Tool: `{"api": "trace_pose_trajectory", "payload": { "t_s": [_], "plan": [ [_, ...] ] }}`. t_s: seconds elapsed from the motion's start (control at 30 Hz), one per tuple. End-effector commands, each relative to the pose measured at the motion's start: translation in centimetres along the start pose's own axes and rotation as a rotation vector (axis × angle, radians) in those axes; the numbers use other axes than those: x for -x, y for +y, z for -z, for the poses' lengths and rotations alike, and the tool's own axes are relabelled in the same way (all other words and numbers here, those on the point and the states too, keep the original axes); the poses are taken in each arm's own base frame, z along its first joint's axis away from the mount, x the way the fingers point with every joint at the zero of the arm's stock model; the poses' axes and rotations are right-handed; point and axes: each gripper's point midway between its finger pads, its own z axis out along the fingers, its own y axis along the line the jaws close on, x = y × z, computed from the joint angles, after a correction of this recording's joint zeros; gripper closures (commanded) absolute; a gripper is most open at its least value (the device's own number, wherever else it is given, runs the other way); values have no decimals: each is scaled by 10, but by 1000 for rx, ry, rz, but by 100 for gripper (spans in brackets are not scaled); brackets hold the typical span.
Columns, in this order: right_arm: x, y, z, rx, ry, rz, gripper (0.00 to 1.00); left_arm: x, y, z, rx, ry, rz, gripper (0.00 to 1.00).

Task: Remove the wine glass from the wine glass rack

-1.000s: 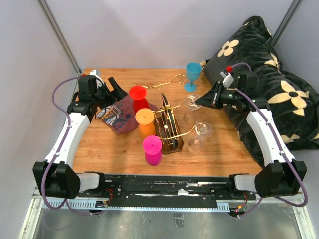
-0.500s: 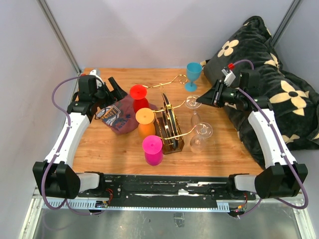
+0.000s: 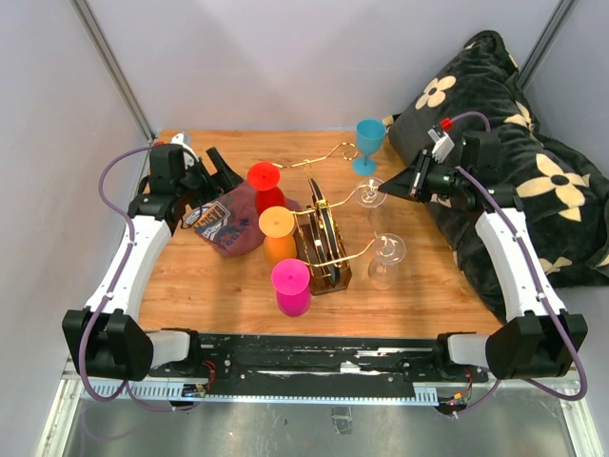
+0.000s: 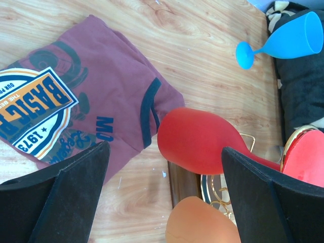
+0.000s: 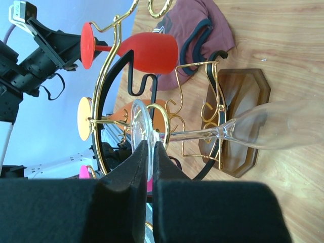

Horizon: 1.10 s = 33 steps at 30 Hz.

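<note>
Jaws apparently on wine glass foot-edge

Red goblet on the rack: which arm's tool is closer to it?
Left. The left tool hangs open just left of the red goblet; the right tool is beyond the rack, shut on a clear glass's foot.

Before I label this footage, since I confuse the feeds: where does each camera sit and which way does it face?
Top external: above and behind the robot, looking down on the table; left arm and right arm show.
Left wrist: above the maroon shirt, facing down; open left fingers frame it.
Right wrist: looks leftward at the rack; right fingers pinch the clear wine glass by its foot.
Both wrist views share the red glass.
</note>
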Motion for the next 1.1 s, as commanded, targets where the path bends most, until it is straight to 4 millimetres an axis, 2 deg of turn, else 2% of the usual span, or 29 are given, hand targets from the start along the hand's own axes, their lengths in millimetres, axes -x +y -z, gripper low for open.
{"api": "trace_pose_trajectory", "payload": {
  "t_s": [0.0,0.23,0.33,0.47,0.83,0.93,1.07],
  "plan": [
    [29,17,6,43,-91,53,99,4,-2,9,-9,-20,-13,2],
    [44,25,-8,102,-81,56,99,2,-2,6,-14,-14,-6,2],
    [38,33,-18,131,-35,72,99,2,-3,5,-18,-10,-3,2],
    [21,48,-27,160,24,110,99,1,-2,4,-15,-8,-3,2],
    [-32,51,17,82,108,190,99,-3,0,0,-19,8,1,2],
    [-40,38,26,13,129,204,99,-6,1,-2,-15,15,4,2],
    [-37,18,44,-62,117,224,99,-5,4,0,-1,10,-8,2]
  ]
}}
